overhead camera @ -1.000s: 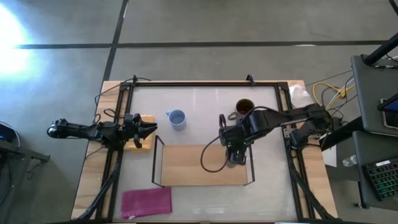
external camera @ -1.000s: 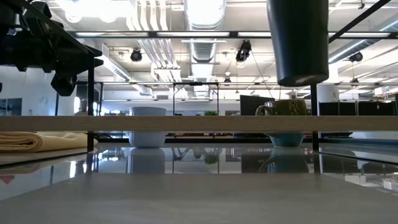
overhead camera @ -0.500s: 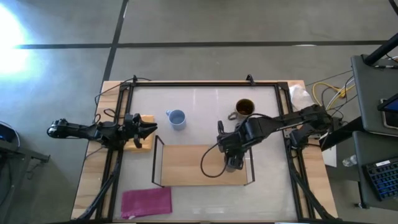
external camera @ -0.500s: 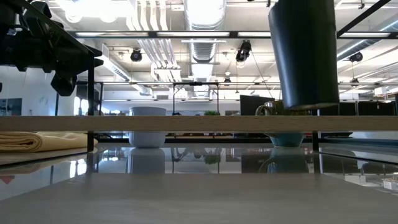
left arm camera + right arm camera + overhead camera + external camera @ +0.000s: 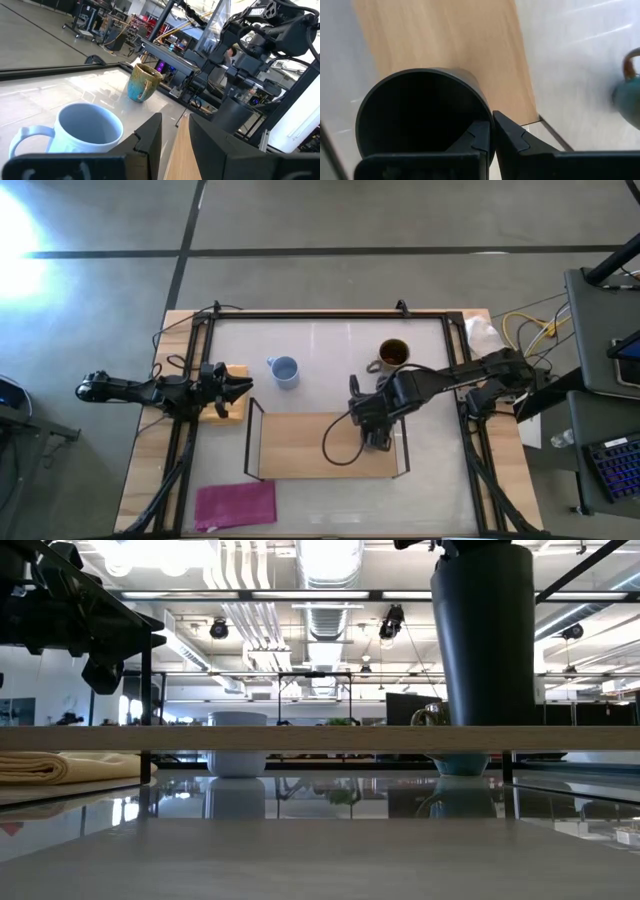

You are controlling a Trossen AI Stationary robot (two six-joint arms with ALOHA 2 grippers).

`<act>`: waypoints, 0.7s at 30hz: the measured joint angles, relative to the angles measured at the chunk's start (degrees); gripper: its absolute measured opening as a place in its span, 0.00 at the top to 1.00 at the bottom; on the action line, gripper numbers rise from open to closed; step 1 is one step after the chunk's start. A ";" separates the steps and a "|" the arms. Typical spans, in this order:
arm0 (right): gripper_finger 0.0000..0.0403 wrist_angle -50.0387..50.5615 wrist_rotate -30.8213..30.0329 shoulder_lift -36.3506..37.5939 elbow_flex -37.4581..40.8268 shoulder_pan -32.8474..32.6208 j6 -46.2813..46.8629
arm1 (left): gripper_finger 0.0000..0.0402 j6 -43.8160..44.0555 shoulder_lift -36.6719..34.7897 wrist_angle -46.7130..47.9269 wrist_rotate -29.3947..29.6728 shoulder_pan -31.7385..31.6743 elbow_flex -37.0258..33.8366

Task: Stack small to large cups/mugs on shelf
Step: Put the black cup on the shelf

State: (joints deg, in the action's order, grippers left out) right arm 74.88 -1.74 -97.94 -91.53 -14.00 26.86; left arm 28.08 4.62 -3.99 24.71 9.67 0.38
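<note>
black mug [image 5: 422,115] pinched by its rim in right gripper [image 5: 492,132] | base at shelf [image 5: 310,448] right end | tipping risked if released tilted | left gripper [image 5: 172,137] parted, idle

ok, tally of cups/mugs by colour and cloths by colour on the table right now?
Light blue mug: 1
Brown mug: 1
Black cup, right gripper clamped on its rim, on the shelf: 1
Pink cloth: 1
Yellow cloth, under the left gripper: 1
Total: 3 cups/mugs, 2 cloths, 5 items.
</note>
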 joint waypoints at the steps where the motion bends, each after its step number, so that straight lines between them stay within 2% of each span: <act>1: 0.98 -0.02 0.23 -0.01 0.00 0.00 -0.17 | 0.79 0.00 0.00 0.00 -0.02 0.02 0.00; 13: 0.97 -0.16 0.39 -0.03 0.00 0.00 -0.32 | 0.79 0.00 0.00 0.00 -0.01 0.01 0.00; 21: 0.88 -0.16 0.37 -0.03 0.00 0.00 -0.32 | 0.79 0.00 0.00 0.00 -0.01 0.01 0.00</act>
State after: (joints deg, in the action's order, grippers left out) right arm 74.72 -1.37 -97.97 -91.53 -14.00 26.55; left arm 28.08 4.62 -3.99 24.70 9.69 0.38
